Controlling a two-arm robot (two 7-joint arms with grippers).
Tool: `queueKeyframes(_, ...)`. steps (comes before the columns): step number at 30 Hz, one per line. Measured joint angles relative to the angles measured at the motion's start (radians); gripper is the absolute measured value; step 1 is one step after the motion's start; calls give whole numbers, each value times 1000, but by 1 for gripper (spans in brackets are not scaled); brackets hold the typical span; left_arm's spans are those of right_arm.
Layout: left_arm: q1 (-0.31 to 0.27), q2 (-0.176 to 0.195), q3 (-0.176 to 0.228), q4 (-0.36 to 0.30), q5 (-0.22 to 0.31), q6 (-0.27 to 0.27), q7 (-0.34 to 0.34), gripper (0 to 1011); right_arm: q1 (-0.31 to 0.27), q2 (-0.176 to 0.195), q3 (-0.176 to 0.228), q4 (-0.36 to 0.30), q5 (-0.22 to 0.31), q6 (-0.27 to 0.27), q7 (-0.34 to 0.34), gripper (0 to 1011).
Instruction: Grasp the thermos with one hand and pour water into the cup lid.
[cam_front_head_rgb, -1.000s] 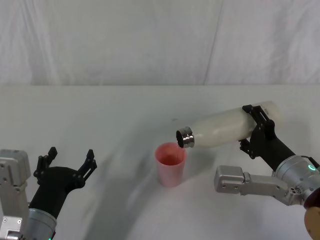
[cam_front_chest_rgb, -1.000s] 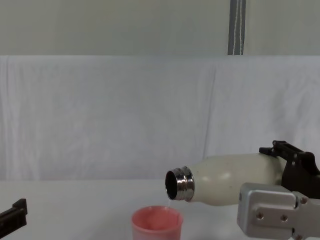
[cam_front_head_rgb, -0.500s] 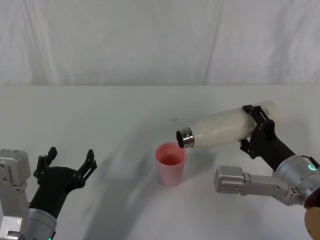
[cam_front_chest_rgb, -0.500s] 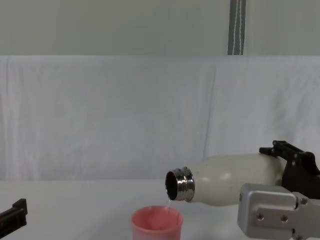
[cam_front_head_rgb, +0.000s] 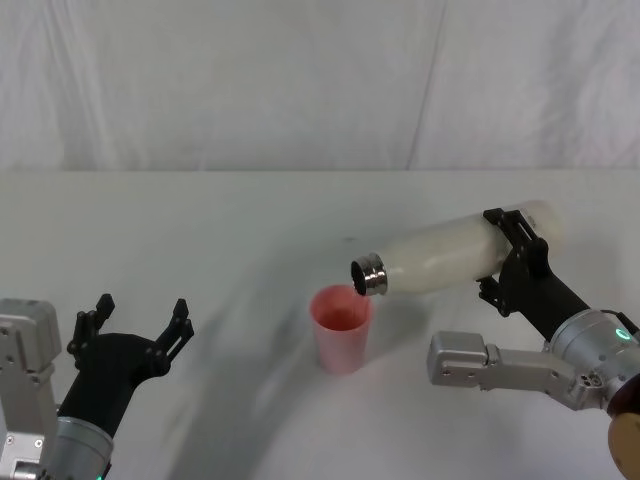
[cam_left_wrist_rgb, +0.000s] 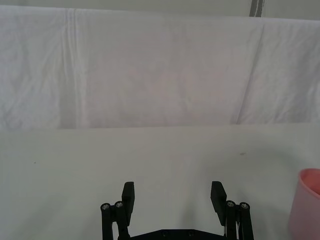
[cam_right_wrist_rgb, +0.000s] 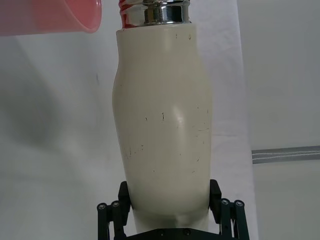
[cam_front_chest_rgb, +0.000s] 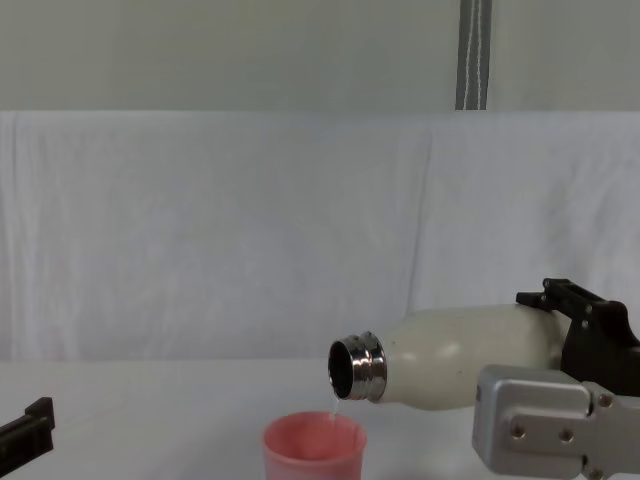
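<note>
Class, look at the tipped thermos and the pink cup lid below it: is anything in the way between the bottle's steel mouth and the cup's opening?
Nothing visible stands between them. The right gripper holds the thermos tipped, its mouth above the cup lid, whose rim is open, with a thin trickle falling into it. The left gripper sits open, far off to the side.

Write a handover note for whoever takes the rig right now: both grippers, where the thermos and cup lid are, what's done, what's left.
Right gripper: jaws shut on the thermos near its base, holding it tipped almost level in the air, steel neck over the cup lid.
Left gripper: jaws open, parked low on the robot's left, apart from both.
Cup lid: upright on the table, just below the thermos mouth.
Done: grasp, lift, tilt; chest view shows a thin trickle falling from the mouth toward the cup lid.
Left: finish pouring, tip the thermos upright, set it down.
</note>
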Motion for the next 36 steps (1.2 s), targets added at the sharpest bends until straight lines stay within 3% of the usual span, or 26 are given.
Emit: queueKeyframes(36,0,0,0,0,0,0,0,1001,2,3,-3,-1,-2,0,3,951)
